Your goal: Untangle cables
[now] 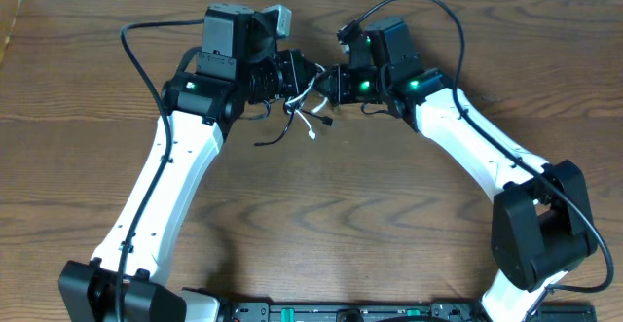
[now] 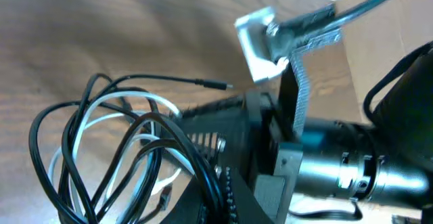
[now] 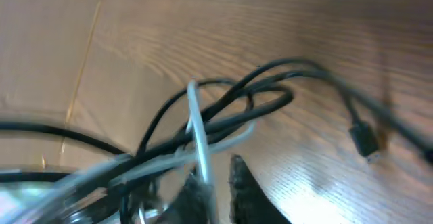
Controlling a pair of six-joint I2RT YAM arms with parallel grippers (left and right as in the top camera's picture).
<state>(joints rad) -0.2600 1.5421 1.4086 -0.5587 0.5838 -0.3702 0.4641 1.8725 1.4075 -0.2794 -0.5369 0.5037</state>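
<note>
With the cables (image 1: 307, 113) clamped in the left gripper (image 1: 311, 75), the white cable (image 3: 196, 126), pinched between jaws of the right gripper (image 3: 215, 183), was best drawn slowly.

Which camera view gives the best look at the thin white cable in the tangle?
The left wrist view: the thin white cable shows there as sharp open loops among the black cables. Overhead shows only short white bits of it; the right wrist view shows a blurred pale strand.

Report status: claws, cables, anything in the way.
Left claw shut, right claw shut, both on the cables. White and black loops tangled. No obstruction seen.
</note>
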